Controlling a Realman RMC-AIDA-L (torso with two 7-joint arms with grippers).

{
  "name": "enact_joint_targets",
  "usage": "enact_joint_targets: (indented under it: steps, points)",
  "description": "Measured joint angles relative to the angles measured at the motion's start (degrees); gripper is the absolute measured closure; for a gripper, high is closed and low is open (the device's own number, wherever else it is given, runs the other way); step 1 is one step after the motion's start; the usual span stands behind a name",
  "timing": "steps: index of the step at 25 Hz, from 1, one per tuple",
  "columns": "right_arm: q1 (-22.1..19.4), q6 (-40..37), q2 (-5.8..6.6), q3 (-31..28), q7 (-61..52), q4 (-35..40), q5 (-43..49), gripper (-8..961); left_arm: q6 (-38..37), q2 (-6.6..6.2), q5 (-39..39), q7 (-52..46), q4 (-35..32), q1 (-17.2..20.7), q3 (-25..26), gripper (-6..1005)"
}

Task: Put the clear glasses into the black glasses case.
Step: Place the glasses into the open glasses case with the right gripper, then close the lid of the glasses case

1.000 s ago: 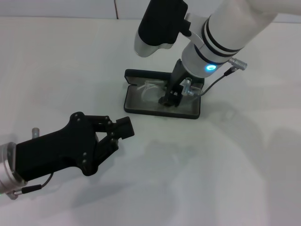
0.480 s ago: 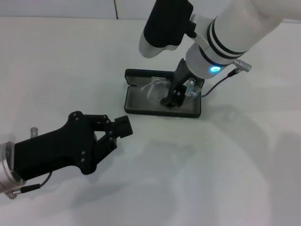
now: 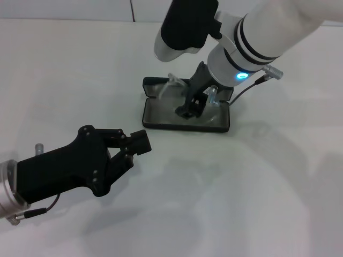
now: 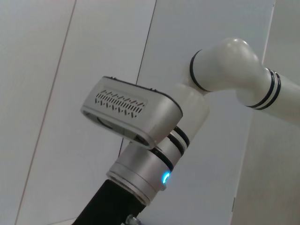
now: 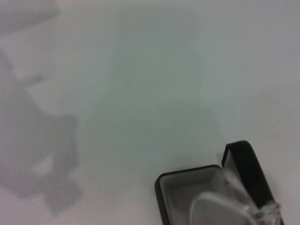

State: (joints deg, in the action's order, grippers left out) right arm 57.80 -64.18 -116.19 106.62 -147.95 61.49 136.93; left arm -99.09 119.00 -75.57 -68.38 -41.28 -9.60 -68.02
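Observation:
The black glasses case (image 3: 153, 119) lies open at the table's middle back, grey lining up. My right gripper (image 3: 187, 110) reaches down into it and is part open at the clear glasses (image 3: 171, 84). They hang tilted over the case, and one thin arm pokes up past the case's back rim. In the right wrist view the black glasses case (image 5: 187, 185) shows its grey inside, and the lens of the clear glasses (image 5: 218, 211) sits over it. My left gripper (image 3: 134, 151) is held raised at the front left, nearly shut and holding nothing, well short of the case.
White table all round, with a wall seam at the back (image 3: 131, 10). The right arm's wrist and grey camera housing (image 4: 129, 112) fill the left wrist view. A cable (image 3: 252, 88) loops off the right wrist beside the case.
My right gripper has shifted a little left and back over the case. The glasses went with it, rising from lying flat in the case to tilted. The left arm has barely moved.

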Motion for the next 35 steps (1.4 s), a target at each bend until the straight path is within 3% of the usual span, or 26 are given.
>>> enact_joint_targets:
  steps: [12,23,35]
  points:
    - [0.2,-1.54,0.0,0.05,-0.01,1.02,3.35,555,0.04,-0.17,-0.03,0.0,0.51,-0.25,0.42,915]
    - [-3.34,-1.67,0.0,2.52,0.54,11.31,11.27,556,0.04,-0.1,-0.02,0.0,0.5,-0.35,0.43,915]
    - [-3.5,-2.16,0.0,2.7,0.68,11.04,11.07,557,0.04,-0.08,-0.02,0.0,0.57,-0.42,0.44,915]
